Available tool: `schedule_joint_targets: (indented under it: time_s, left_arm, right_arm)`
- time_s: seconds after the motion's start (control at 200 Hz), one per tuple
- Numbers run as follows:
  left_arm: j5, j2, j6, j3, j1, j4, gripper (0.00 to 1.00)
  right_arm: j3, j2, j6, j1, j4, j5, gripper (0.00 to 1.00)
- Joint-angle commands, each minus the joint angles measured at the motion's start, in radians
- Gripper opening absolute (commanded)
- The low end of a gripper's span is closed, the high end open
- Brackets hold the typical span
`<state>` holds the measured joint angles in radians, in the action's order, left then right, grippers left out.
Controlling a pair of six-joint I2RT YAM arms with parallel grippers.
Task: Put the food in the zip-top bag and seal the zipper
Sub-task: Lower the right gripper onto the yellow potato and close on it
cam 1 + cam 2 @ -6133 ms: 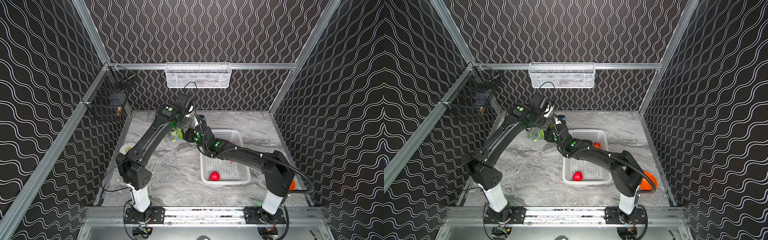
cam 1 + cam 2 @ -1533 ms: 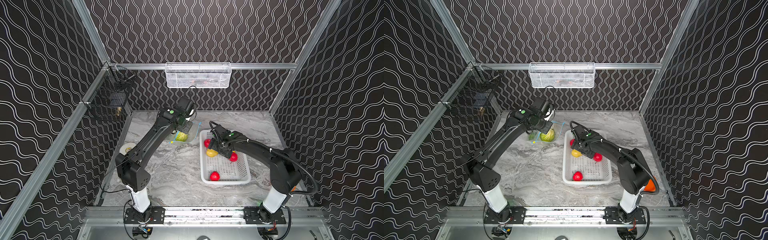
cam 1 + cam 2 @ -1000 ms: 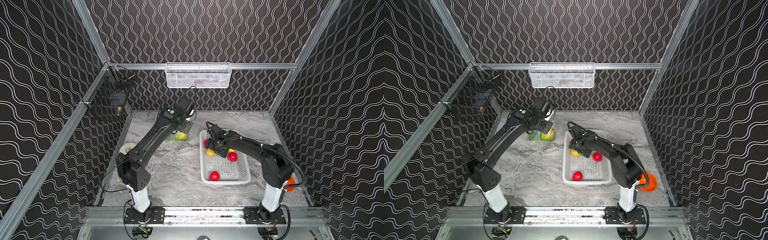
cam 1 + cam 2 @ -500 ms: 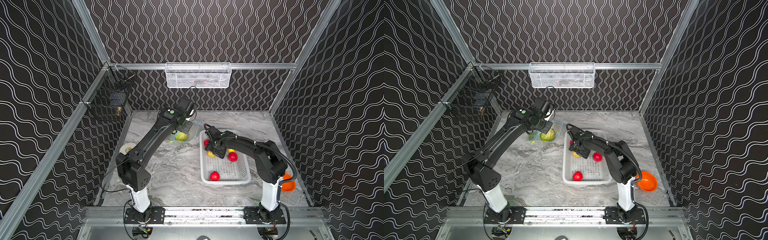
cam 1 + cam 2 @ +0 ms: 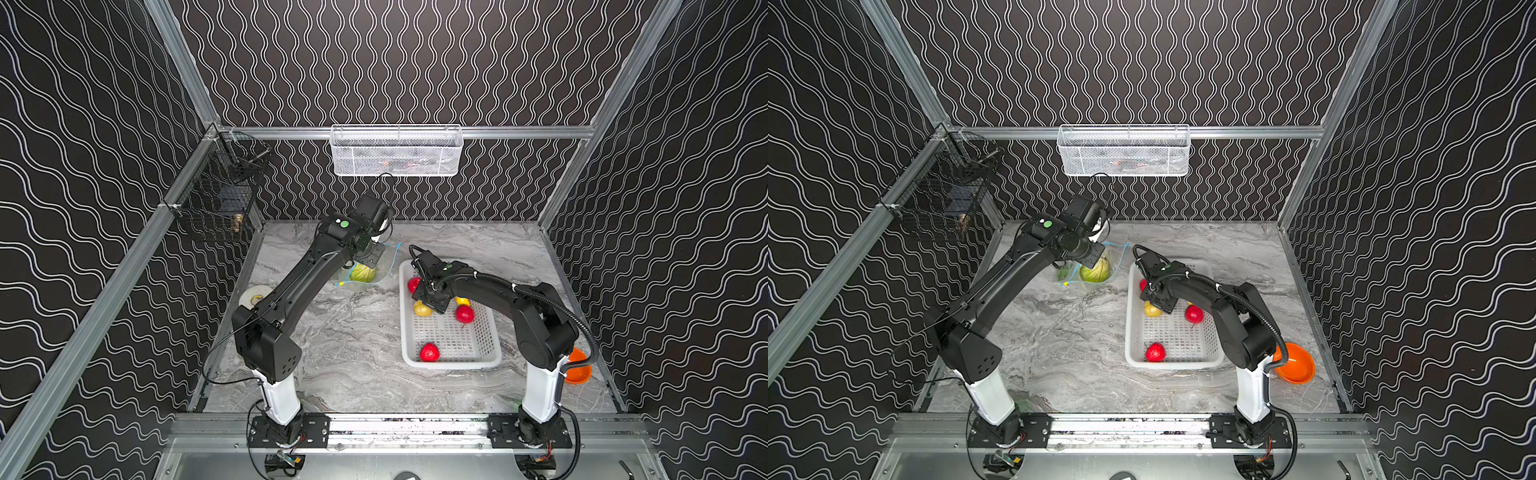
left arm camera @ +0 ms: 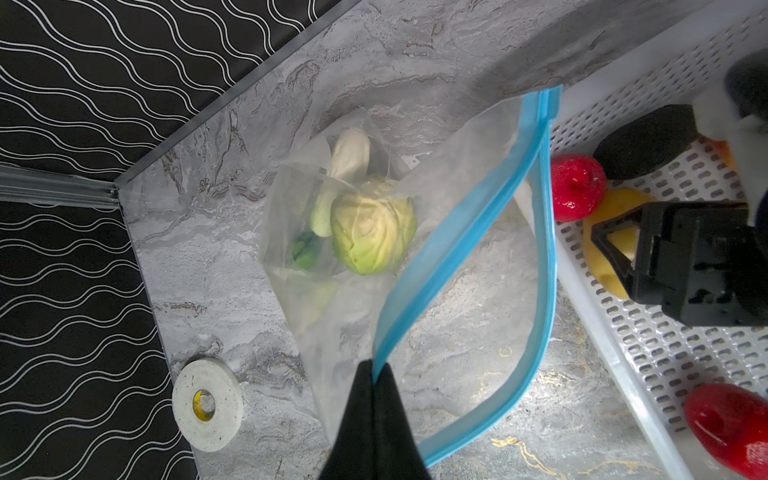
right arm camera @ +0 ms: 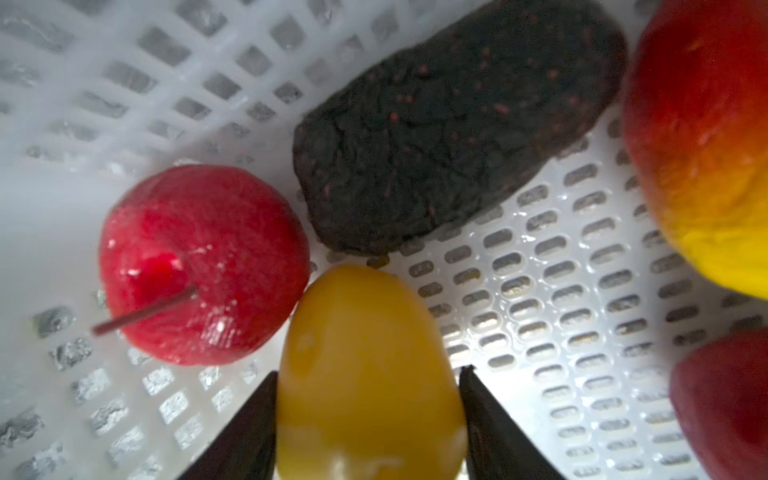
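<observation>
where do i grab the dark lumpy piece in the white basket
Probably across its narrow middle, coming from above. The dark piece lies flat and elongated on the basket floor; the red fruit and yellow piece crowd one end.

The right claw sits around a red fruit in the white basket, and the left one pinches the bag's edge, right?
Not red: the right wrist view shows the right gripper around a yellow fruit in the white basket. The left gripper pinches the bag edge.
</observation>
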<state>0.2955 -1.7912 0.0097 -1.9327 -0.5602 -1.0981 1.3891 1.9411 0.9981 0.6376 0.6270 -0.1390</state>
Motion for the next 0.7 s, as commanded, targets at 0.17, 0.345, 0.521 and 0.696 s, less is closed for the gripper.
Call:
schedule_joint_targets:
  time_s: [0.17, 0.345, 0.521, 0.696]
  left_arm:
    - [0.014, 0.008, 0.011, -0.003, 0.0, 0.006, 0.0]
    - [0.016, 0.009, 0.012, 0.001, 0.0, 0.007, 0.0]
    - [0.012, 0.004, 0.011, -0.003, 0.0, 0.005, 0.0]
    - [0.008, -0.003, 0.01, -0.012, 0.0, 0.001, 0.0]
  right_arm:
    - [-0.026, -0.007, -0.02, 0.0, 0.012, 0.02, 0.63]
    - [-0.026, 0.0, -0.038, 0.001, -0.019, 0.057, 0.73]
    - [-0.017, 0.029, -0.039, 0.0, -0.023, 0.08, 0.74]
    - [-0.008, 0.042, -0.046, 0.0, -0.017, 0.078, 0.67]
